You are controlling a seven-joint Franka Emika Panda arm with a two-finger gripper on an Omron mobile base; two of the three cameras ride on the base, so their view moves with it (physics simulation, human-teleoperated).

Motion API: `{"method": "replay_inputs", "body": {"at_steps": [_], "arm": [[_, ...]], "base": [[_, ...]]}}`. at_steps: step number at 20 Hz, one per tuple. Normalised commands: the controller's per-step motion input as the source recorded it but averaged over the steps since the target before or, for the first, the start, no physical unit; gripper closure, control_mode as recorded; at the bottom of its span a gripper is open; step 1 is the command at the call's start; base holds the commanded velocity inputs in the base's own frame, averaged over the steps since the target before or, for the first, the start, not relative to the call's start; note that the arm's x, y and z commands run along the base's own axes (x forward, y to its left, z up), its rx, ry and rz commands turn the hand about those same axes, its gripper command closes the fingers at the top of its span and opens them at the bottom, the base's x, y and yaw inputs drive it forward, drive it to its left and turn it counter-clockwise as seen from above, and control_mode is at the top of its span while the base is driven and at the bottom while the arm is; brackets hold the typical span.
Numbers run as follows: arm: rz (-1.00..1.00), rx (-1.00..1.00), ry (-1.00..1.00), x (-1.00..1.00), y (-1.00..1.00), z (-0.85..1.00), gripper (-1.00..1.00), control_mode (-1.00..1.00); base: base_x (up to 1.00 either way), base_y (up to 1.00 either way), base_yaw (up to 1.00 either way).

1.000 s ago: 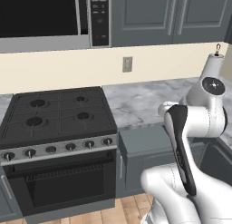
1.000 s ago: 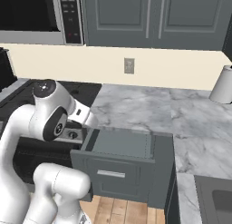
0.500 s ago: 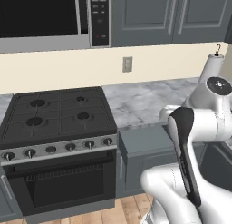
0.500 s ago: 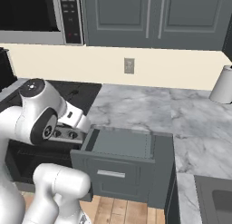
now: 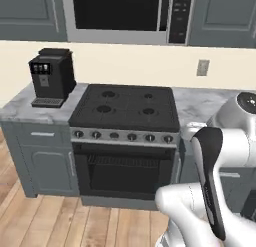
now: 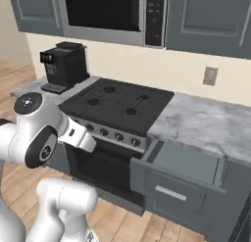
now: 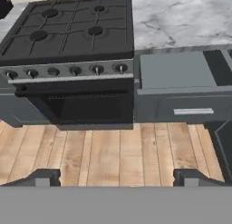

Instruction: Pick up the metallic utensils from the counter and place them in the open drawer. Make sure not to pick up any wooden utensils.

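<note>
The gripper point(image 7: 116, 175) hangs well above the wooden floor point(image 7: 113, 150) in front of the cabinets, its two dark finger tips spread wide with nothing between them, so the step in hand looks like the search for the first utensil rather than any carrying. The open drawer point(image 6: 184, 162) stands pulled out just right of the black stove point(image 5: 125, 108), its slate-grey box narrower than the range; in the hand view the drawer's flat bottom point(image 7: 174, 70) shows bare, and no utensil can be made out inside it. The grey-veined marble counter point(image 6: 211, 123) runs behind and to the right of the drawer, and the stretch of it in sight carries nothing. Just to the left of the stove a black coffee machine point(image 5: 51, 76) sits on its own piece of counter. Neither the metallic utensils nor the wooden spoons appear on any surface here, so where they lie cannot be told. The task seems barely begun: the next move likely calls for bringing another counter into sight, then telling silver ends and dark handles from orange-tan wood before the open fingers descend.
</note>
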Motion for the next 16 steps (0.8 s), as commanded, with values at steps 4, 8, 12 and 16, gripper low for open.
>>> {"method": "replay_inputs", "body": {"at_steps": [4,8,12,16], "arm": [[0.0,0.0,0.0,0.0,0.0,0.0,-1.0,1.0],[0.0,0.0,0.0,0.0,0.0,0.0,-1.0,1.0],[0.0,0.0,0.0,0.0,0.0,0.0,-1.0,1.0],[0.0,0.0,0.0,0.0,0.0,0.0,-1.0,1.0]], "base": [[-0.36,0.97,0.98],[-0.15,0.93,1.0],[0.0,0.78,1.0],[0.24,0.56,0.92]]}}
